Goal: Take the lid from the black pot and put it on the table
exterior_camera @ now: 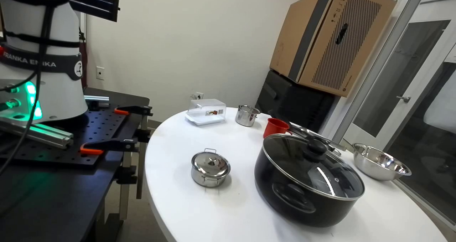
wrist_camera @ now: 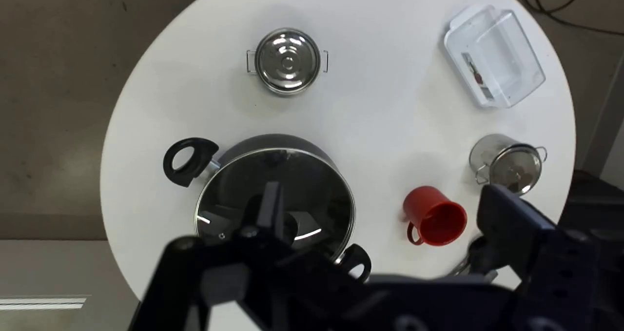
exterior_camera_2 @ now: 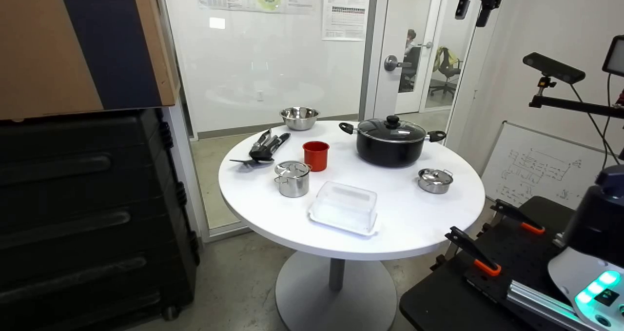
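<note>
The black pot (exterior_camera: 331, 211) stands on the white round table (exterior_camera: 171, 142); the pot (exterior_camera_2: 390, 151) and the table (exterior_camera_2: 404, 219) also show in an exterior view. The clear glass lid (exterior_camera: 302, 179) with its dark knob lies on the pot, flat on its rim; it also shows in an exterior view (exterior_camera_2: 373, 130). My gripper (exterior_camera_2: 471, 16) is open and empty, high above the table. In the wrist view the gripper (wrist_camera: 385, 197) has its fingers wide apart, and one finger partly hides the knob of the lid (wrist_camera: 297, 180). In the other picture the gripper is barely in view.
A small silver tin (wrist_camera: 287, 63) is near the pot. A red mug (wrist_camera: 429, 216), a taller steel pot (exterior_camera_2: 293, 182), a clear plastic box (exterior_camera_2: 345, 206), dark utensils (exterior_camera_2: 265, 148) and a steel bowl (exterior_camera_2: 300, 119) also stand on the table. Cardboard boxes (exterior_camera: 335, 39) are beyond it.
</note>
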You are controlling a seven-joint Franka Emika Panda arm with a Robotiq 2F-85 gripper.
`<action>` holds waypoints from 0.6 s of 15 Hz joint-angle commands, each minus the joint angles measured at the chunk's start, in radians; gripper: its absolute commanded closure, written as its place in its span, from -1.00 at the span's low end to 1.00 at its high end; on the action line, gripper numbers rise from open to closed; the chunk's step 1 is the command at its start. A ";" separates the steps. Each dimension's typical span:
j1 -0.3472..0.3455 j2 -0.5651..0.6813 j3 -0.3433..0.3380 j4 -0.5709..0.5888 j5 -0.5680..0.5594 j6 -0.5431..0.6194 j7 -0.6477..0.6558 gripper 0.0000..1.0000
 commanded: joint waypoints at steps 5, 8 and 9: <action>-0.024 0.290 0.069 0.016 0.115 0.478 0.287 -1.00; -0.042 0.444 0.091 0.088 0.037 0.522 0.470 -1.00; -0.043 0.487 0.091 0.119 0.015 0.509 0.519 -1.00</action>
